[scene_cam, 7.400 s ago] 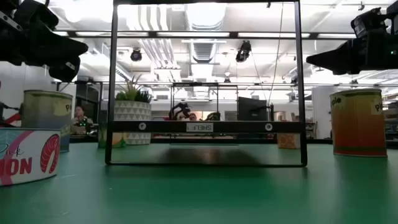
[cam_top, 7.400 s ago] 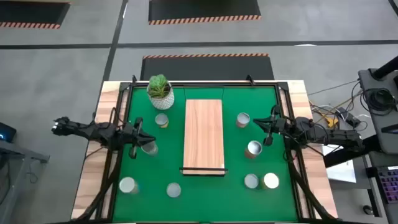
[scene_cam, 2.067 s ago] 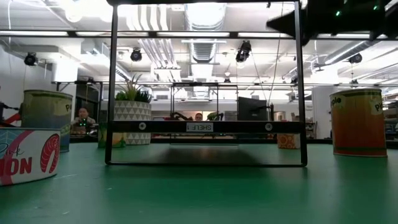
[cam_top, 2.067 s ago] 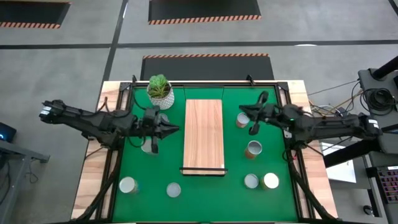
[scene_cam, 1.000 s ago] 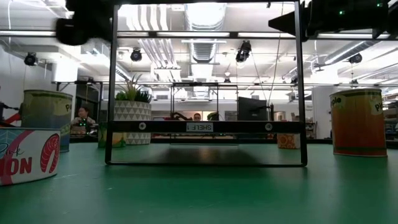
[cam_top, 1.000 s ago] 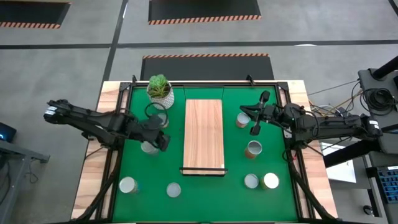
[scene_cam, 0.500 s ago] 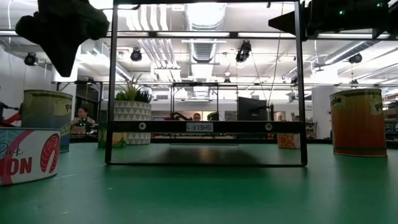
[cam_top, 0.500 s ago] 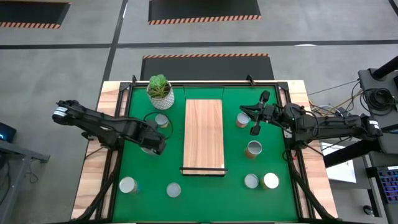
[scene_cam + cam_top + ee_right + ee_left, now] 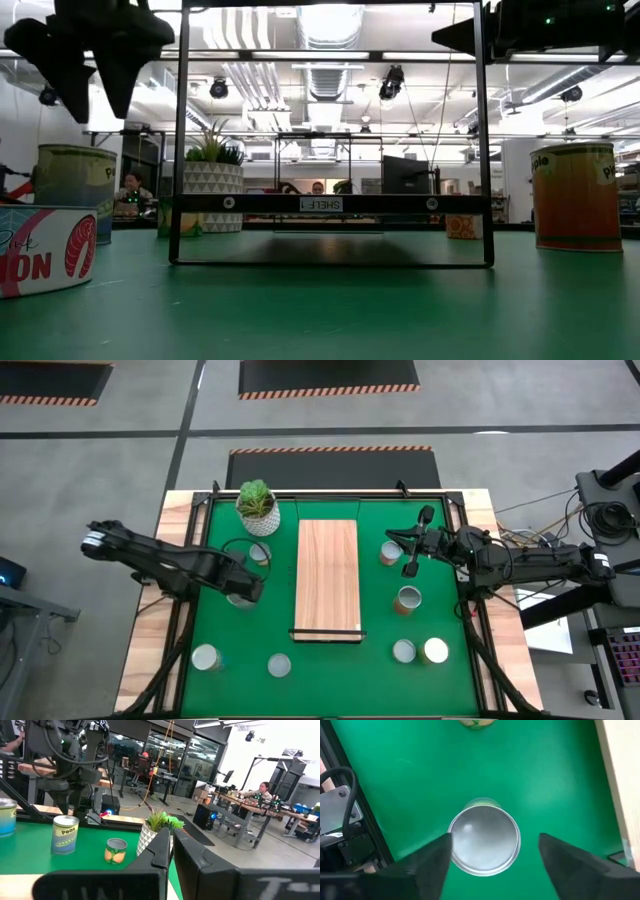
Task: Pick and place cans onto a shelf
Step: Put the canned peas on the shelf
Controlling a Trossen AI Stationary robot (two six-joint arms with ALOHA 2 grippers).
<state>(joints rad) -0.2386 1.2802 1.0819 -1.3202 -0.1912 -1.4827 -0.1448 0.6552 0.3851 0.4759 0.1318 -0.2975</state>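
Note:
My left gripper (image 9: 241,589) is open and points down over a can with a silver top (image 9: 484,837). Its two fingers (image 9: 432,862) stand on either side of the can and apart from it. In the low view the gripper (image 9: 90,85) hangs above that can (image 9: 75,190). The wooden shelf (image 9: 327,578) lies in the middle of the green mat. Other cans stand left of it (image 9: 259,553), right of it (image 9: 390,552) (image 9: 407,600) and along the near edge (image 9: 205,657). My right gripper (image 9: 404,550) is shut and empty, held level above the mat beside a can on the right.
A white pot with a green plant (image 9: 257,505) stands at the far left of the mat. A black frame (image 9: 330,130) stands over the shelf in the low view. More cans stand at the near right (image 9: 403,650) (image 9: 435,650) and near middle (image 9: 279,665).
My left gripper has hardly moved across the table. It has come down into the low view and turned, so its two fingers now point down over the can. My right arm has gone up and a little to the side.

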